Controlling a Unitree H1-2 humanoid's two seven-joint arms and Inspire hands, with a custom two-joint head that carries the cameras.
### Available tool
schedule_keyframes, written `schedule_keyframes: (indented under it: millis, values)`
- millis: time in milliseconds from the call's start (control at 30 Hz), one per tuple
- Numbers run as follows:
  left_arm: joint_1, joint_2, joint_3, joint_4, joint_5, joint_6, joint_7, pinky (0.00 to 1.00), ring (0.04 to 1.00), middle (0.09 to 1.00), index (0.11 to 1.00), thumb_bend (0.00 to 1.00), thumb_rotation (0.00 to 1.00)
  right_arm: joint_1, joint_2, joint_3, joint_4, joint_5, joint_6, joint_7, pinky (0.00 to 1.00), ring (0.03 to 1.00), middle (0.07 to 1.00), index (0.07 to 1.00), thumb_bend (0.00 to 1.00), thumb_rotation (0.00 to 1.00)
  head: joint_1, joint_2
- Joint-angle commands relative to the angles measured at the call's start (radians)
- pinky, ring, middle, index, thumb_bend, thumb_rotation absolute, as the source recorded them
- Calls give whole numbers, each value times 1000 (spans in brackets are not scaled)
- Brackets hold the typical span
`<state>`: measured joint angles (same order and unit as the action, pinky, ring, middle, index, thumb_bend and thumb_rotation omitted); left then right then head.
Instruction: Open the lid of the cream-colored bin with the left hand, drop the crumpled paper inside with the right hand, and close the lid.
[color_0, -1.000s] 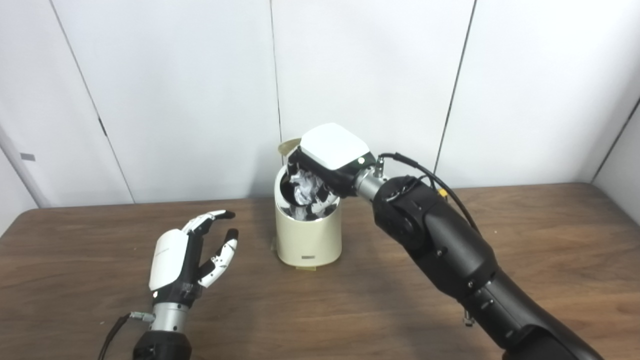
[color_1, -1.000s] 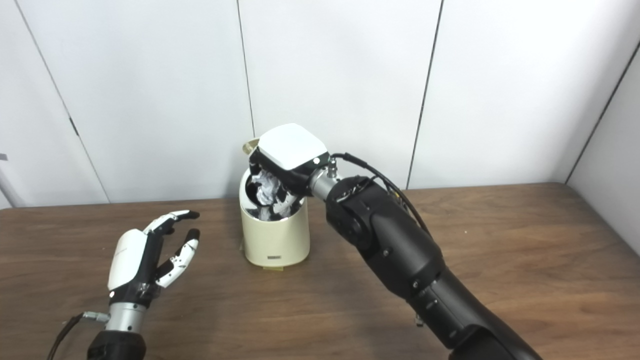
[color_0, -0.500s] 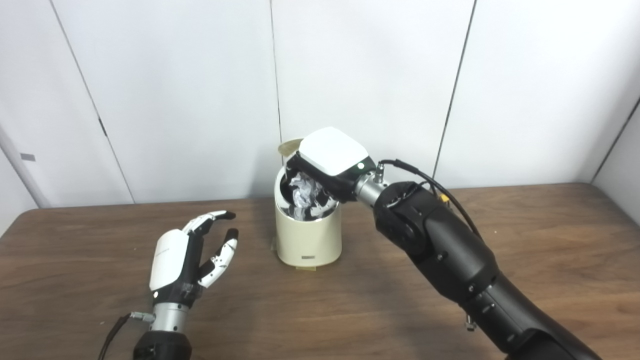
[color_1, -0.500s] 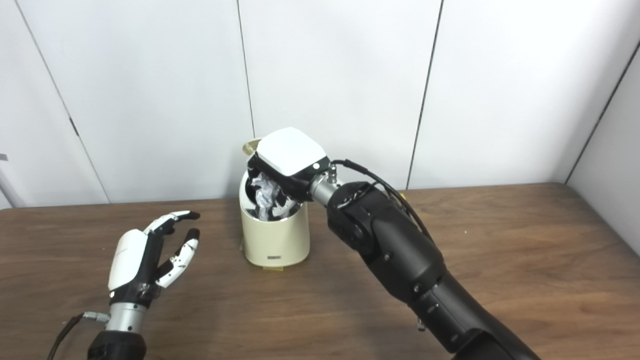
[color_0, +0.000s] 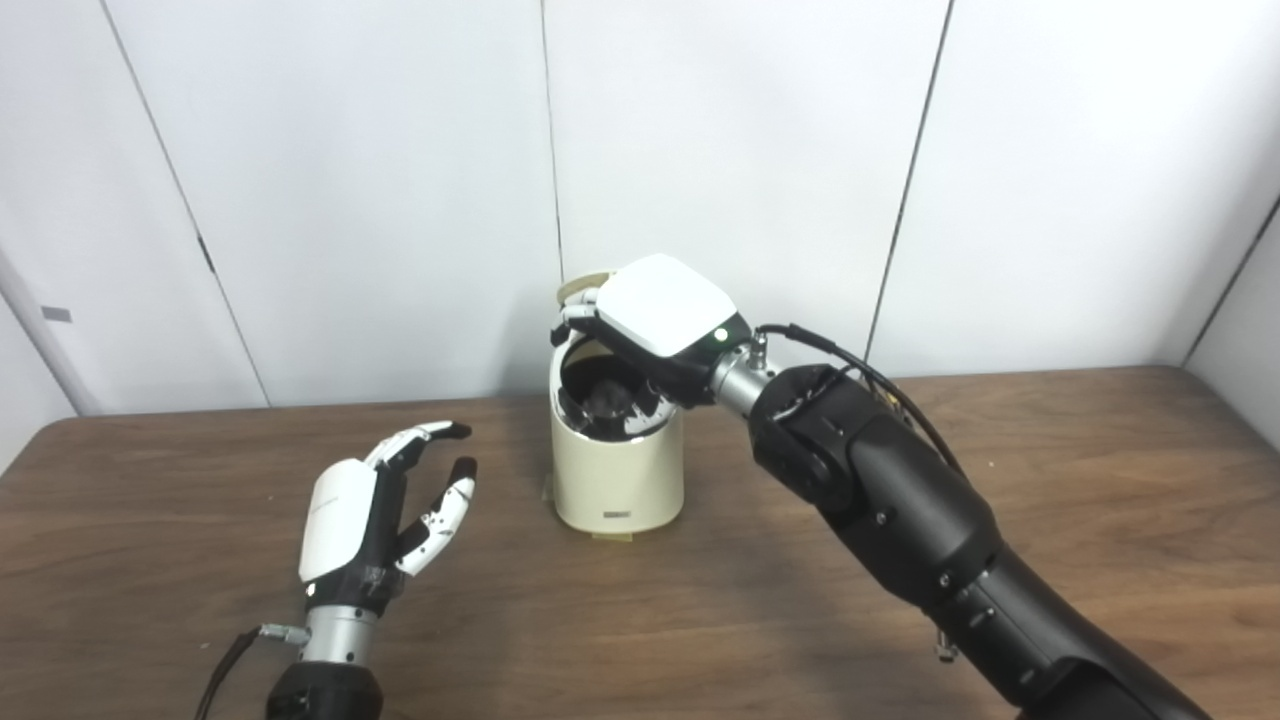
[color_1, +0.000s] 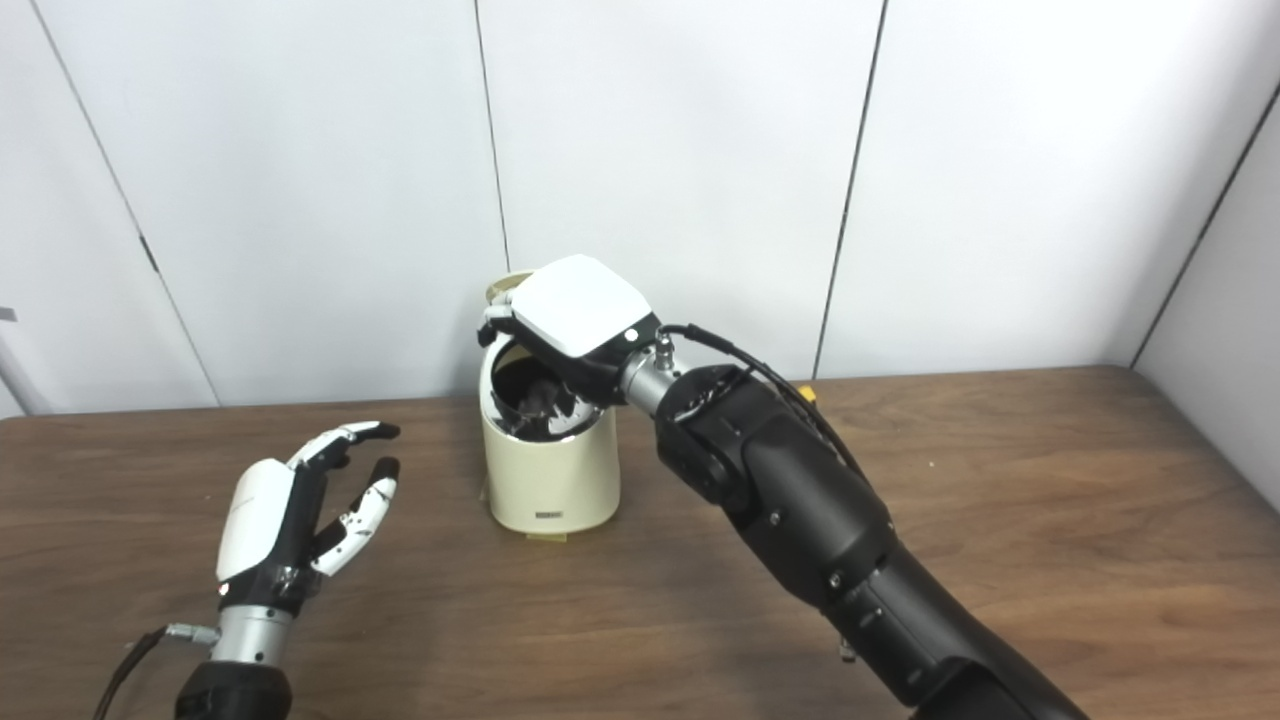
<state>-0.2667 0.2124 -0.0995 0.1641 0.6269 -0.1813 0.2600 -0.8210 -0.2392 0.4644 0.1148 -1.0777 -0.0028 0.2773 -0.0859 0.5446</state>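
The cream-colored bin (color_0: 615, 480) stands at the back middle of the wooden table (color_0: 900, 620). Its lid (color_0: 580, 289) is tipped up behind the opening, mostly hidden by my right hand (color_0: 657, 318). That hand hovers over the bin's mouth, palm down, fingers spread and holding nothing. Down in the dark interior lies a dim grey lump, the crumpled paper (color_0: 604, 400). My left hand (color_0: 372, 515) rests over the table to the left of the bin, well apart from it, open with its fingers pointing up.
White wall panels (color_0: 750, 150) rise right behind the bin. My right forearm (color_0: 900, 510) slants across the table's right half from the bottom edge. A cable (color_0: 225, 665) trails from the left wrist.
The white crumpled paper has left my right hand's fingers and dropped down into the bin. The right fingers have spread open. My left hand has not moved.
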Motion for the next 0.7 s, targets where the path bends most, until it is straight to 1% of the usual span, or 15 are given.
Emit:
schedule_keyframes:
  millis: [0,100,133,167,200,233,267,300,333,367,400,433,533,600,667]
  values:
    - [-38,14,0,-34,1,-28,17,722,797,776,761,356,758,-35,-11,-12,-21,-18,15,-18,675,814,852,757,962,0,-1,1]
    - [-38,15,1,-33,-2,-29,13,719,799,780,753,358,765,-36,-11,-16,-23,-14,12,-17,712,838,865,771,969,0,-1,2]
    - [-38,15,1,-34,-3,-28,12,719,800,780,751,358,761,-35,-10,-19,-23,-8,8,-26,718,842,866,773,972,0,-3,2]
    - [-38,15,1,-33,-2,-28,13,720,801,781,752,359,759,-33,-10,-21,-17,-4,-7,-57,702,829,854,767,979,0,-3,2]
    - [-38,16,1,-32,0,-28,14,720,800,781,754,362,762,-31,-10,-24,-8,1,-27,-98,654,783,823,744,979,1,-3,2]
    - [-38,16,0,-32,2,-26,14,721,800,780,754,363,766,-28,-9,-31,9,10,-59,-170,600,726,778,711,952,5,-3,2]
    - [-38,17,-1,-33,5,-25,13,721,800,781,754,363,770,-25,-7,-37,31,16,-93,-256,513,625,683,645,886,14,-3,2]
    - [-38,17,-2,-33,7,-23,10,719,800,782,757,361,772,-23,-6,-41,50,15,-117,-326,452,556,614,569,706,71,-3,2]
    - [-38,18,-4,-35,9,-20,7,718,801,784,761,358,773,-22,-5,-45,65,10,-134,-388,408,504,549,531,619,37,-3,2]
    - [-36,18,-4,-38,8,-15,1,717,803,787,767,357,772,-22,-4,-48,77,4,-143,-439,363,453,507,514,573,22,-3,2]
    - [-35,17,-5,-40,9,-11,-2,722,806,791,773,360,770,-24,-2,-51,87,0,-148,-477,321,406,483,500,543,13,-3,2]
    - [-35,17,-5,-41,11,-9,-3,723,806,792,777,362,770,-26,0,-56,99,-1,-154,-515,299,382,477,493,533,12,-3,2]
    - [-36,15,-4,-35,15,-15,4,719,800,788,777,359,767,-32,16,-81,135,35,-187,-613,225,300,458,495,520,14,-3,-1]
    - [-38,14,-4,-32,17,-12,3,727,804,791,779,365,782,-27,31,-106,144,75,-196,-640,196,266,457,499,518,16,-4,-2]
    - [-38,14,-4,-33,18,-10,1,729,806,792,780,367,792,-16,38,-124,138,90,-189,-654,190,261,461,498,518,17,-4,-3]
